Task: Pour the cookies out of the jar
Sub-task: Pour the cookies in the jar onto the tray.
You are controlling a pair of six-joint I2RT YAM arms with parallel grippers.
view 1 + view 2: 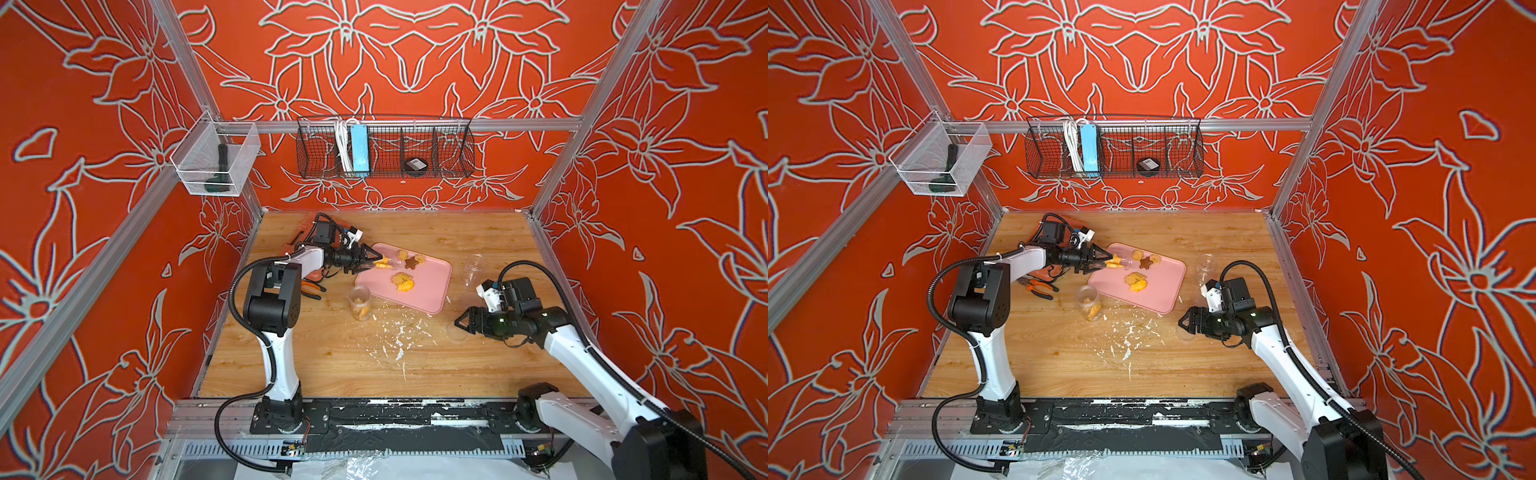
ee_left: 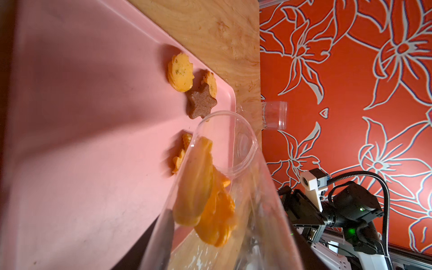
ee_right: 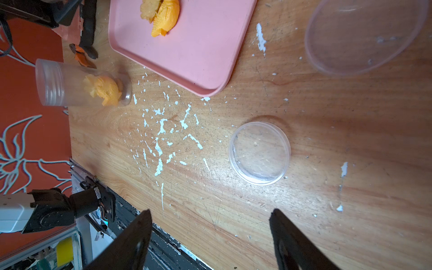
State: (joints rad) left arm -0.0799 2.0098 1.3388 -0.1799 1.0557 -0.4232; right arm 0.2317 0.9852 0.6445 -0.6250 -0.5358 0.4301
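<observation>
Right jaws stand apart near a lid [image 3: 259,153]; left jaws clamp the tilted jar [image 2: 257,210] above cookies [image 1: 403,282] on the tray [image 1: 428,291].

Overhead stereo pair, two wrist close-ups

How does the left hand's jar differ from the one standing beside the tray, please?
The held jar is tipped over the pink tray; the standing jar is upright. The left hand grips the held jar; the standing jar stands free. Both are clear, with orange cookies.
</observation>
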